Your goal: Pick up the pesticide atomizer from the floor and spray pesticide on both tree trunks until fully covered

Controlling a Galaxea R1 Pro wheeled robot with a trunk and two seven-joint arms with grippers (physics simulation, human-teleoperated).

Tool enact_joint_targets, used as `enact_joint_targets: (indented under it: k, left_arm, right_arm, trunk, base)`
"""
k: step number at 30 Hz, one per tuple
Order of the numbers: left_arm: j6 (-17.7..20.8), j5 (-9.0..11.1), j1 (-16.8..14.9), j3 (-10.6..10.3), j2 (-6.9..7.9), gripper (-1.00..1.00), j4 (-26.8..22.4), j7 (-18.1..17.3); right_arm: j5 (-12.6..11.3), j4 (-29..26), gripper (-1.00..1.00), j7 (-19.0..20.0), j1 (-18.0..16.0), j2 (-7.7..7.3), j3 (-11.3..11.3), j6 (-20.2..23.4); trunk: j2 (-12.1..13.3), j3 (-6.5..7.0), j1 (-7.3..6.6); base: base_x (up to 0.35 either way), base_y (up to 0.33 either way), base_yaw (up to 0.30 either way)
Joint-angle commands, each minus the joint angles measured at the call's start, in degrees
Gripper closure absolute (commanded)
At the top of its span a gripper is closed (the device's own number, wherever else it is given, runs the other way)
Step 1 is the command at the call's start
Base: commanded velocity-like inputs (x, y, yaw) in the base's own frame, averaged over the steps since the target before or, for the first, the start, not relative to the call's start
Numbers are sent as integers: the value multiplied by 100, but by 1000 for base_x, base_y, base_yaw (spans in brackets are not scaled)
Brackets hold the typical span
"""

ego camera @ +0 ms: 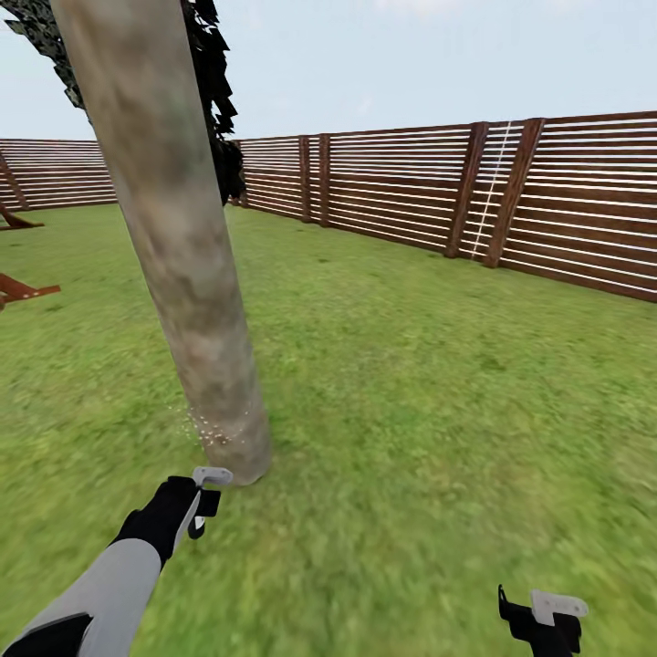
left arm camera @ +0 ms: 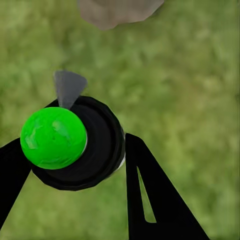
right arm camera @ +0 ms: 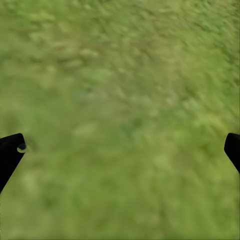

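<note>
Where the thick tree trunk (ego camera: 182,265) meets the floor (ego camera: 411,411), a scatter of pale specks clings to its mottled grey-beige bark just above the grass. The trunk is a smooth, slightly leaning column, and ragged dark foliage (ego camera: 214,82) hangs behind its upper part. Just short of its base hovers the left gripper (ego camera: 203,500), black with a pale grey tab, on a grey-sleeved arm.

Seen from the left wrist, the fingers (left arm camera: 150,195) are flat black wedges closed around the pesticide atomizer (left arm camera: 80,145), a round dark bottle seen end-on, with a glossy bright-green ball on top and a thin grey wedge-shaped spray head (left arm camera: 68,87) pointing toward the rounded grey trunk foot (left arm camera: 117,10). Blurred green turf lies beneath.

The right gripper (ego camera: 543,620) hangs low over the grass, well apart from the trunk. From its wrist, its two black fingers (right arm camera: 10,155) sit at opposite edges, spread wide with nothing but soft, mottled grass between them.

A brown fence (ego camera: 456,192) of horizontal slats and slanted posts edges the garden lawn under a pale sky.
</note>
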Motion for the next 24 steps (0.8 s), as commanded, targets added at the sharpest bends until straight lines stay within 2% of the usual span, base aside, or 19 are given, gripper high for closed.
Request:
enact_joint_targets:
  k: [1,6,8,9,14,16,18,24]
  left_arm:
    - [21,-47,-3,27,-10,100,-8,-29]
    - [21,-36,-3,33,-12,100,0,-32]
    - [11,219,-3,40,-6,100,-8,-26]
    - [4,461,-6,16,35,100,-29,-18]
    - [8,488,-86,-27,43,100,-91,-29]
    - [63,482,-62,-41,19,100,-441,-46]
    - [115,484,-29,-45,50,100,-759,-90]
    - [127,478,-99,-45,86,100,-968,-115]
  right_arm:
    - [59,6,-100,-27,-6,-1,-33,-22]
    - [61,10,-100,-27,-6,-1,-33,-22]
    - [61,11,-100,-33,-6,-1,-33,-23]
    - [61,13,-100,-36,-6,-1,-33,-22]
    - [61,13,-100,-36,-6,-1,-33,-22]
    - [61,13,-100,-30,-6,-1,-33,-22]
    - [61,6,-100,-32,-6,-9,-39,-22]
    - [61,5,-100,-36,-6,-10,-41,-22]
  trunk:
    - [-42,-23,21]
    - [-243,-122,131]
    - [-323,-175,175]
    - [-363,-202,197]
    - [-564,-321,306]
    - [-644,-358,350]
    - [-644,-359,350]
    - [-644,-359,350]
  base:
    - [3,-1,3]
    - [0,0,0]
    - [0,0,0]
    - [0,0,0]
    - [0,0,0]
    - [0,0,0]
    - [0,0,0]
    - [0,0,0]
